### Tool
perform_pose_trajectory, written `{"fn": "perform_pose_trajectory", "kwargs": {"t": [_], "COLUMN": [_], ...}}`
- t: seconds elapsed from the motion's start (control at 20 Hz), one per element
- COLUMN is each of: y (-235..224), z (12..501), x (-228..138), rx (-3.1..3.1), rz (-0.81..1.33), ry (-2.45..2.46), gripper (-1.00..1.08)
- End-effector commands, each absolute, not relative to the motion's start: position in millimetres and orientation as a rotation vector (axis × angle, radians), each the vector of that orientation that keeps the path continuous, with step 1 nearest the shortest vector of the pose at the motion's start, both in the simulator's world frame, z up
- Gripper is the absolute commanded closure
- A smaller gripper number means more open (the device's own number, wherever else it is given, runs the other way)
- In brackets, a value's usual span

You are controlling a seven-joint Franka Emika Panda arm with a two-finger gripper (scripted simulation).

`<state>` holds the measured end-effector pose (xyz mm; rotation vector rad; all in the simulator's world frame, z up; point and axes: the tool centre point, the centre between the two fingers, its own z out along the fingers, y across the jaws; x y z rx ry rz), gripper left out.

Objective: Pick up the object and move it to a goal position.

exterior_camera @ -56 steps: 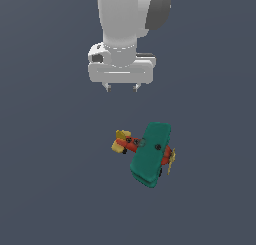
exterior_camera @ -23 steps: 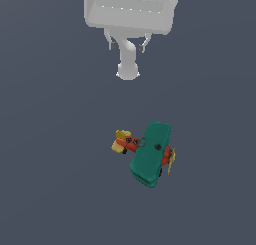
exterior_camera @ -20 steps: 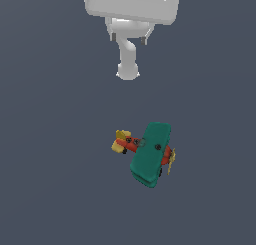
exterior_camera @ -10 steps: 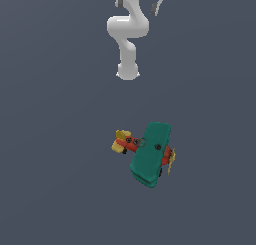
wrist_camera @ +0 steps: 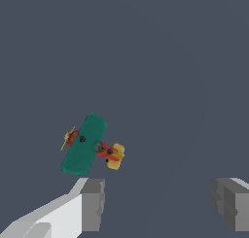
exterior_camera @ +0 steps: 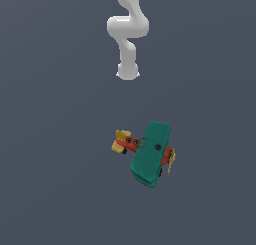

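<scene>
The toy biplane (exterior_camera: 150,154) lies on the plain dark grey worktop (exterior_camera: 55,179), in the lower middle of the exterior view, with nothing touching it. Its broad teal-green wings (exterior_camera: 151,153) run on a slant, the red-orange body (exterior_camera: 131,145) crosses beneath them, the yellow tail (exterior_camera: 120,143) points toward the exterior view's left and the yellow propeller (exterior_camera: 171,161) toward the exterior view's right. A small black wheel shows at the lower edge of the wings. The white arm (exterior_camera: 127,34) rises in a curve from its round base (exterior_camera: 128,73), which stands on the worktop well apart from the plane, and runs out of the exterior view at the top, so the tool does not appear there. In the wrist view the tool (wrist_camera: 163,203) hangs above the scene with its two grey fingers (wrist_camera: 92,204) spread wide apart and nothing between them. The biplane (wrist_camera: 87,145) sits on the worktop beyond them, closer to one finger than to the other and clear of both.
</scene>
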<state>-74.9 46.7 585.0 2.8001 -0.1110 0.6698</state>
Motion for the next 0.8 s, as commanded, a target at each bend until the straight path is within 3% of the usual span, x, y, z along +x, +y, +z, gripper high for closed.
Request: {"fn": "perform_pose_trajectory", "kwargs": {"t": [0.0, 0.75], "y": [54.6, 110.7], "z": [595.9, 636.9], "x": [-77.9, -91.0], "rx": [2.767, 2.565], "rz": [0.695, 0.797], "ry": [-0.113, -0.112], "gripper": [-0.60, -0.60]}}
